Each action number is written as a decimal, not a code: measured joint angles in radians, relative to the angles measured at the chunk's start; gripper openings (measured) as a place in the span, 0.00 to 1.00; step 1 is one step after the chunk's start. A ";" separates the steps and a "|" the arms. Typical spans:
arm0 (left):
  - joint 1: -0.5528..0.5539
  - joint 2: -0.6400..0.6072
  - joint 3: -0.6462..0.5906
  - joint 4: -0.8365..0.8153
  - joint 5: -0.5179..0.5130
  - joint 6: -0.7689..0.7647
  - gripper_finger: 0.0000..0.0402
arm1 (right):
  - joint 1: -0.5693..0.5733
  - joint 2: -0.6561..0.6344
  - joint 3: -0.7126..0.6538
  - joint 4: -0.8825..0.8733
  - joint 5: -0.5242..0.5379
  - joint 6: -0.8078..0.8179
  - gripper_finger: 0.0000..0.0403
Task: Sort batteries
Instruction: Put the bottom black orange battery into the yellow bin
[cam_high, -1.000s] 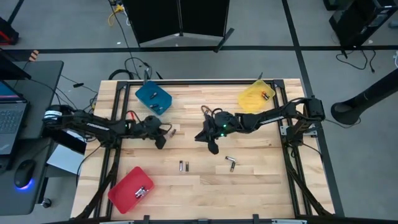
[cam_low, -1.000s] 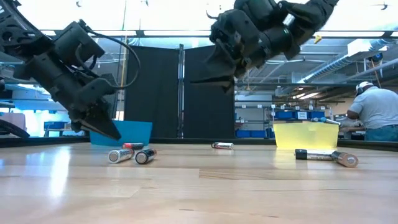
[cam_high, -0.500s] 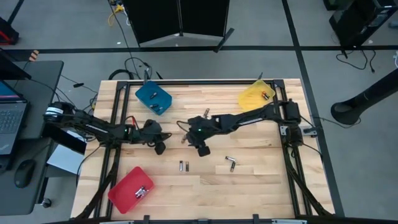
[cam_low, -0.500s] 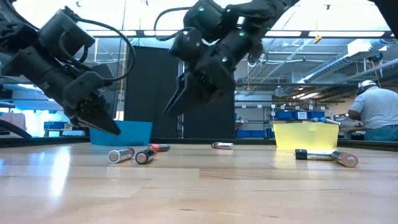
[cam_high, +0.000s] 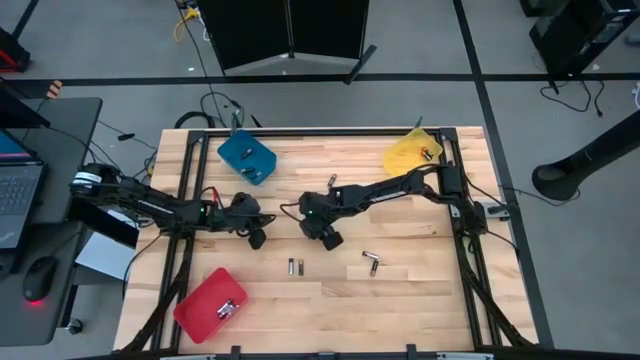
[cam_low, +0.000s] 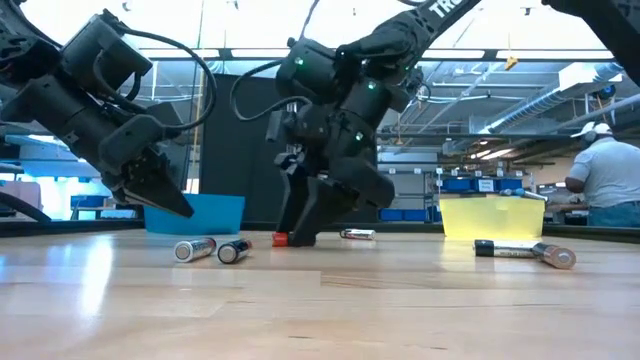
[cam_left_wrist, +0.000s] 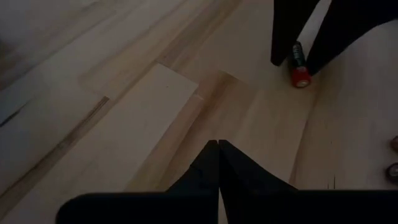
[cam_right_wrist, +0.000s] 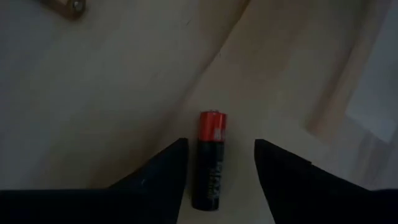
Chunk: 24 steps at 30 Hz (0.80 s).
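We had the right claw (cam_right_wrist: 216, 163) down on the surface (cam_high: 420, 300) mid-table, fingers spread either side of a red-tipped black battery (cam_right_wrist: 211, 167) lying flat, not yet gripped. Left claw (cam_left_wrist: 218, 163) hovered nearby, clenched and empty.

Battery (cam_right_wrist: 210, 160) on table (cam_high: 420, 290), apparently between right tool (cam_right_wrist: 217, 162) fingers.
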 joint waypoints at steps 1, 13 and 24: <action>0.000 0.000 0.000 0.000 0.000 0.000 0.02 | -0.002 0.000 -0.001 -0.005 -0.001 0.000 0.47; 0.000 0.000 0.000 0.014 0.000 -0.010 0.02 | -0.009 -0.001 -0.002 -0.059 -0.013 0.150 0.24; 0.001 0.000 0.000 0.200 -0.060 0.074 0.02 | -0.006 -0.030 -0.008 -0.091 0.005 0.236 0.15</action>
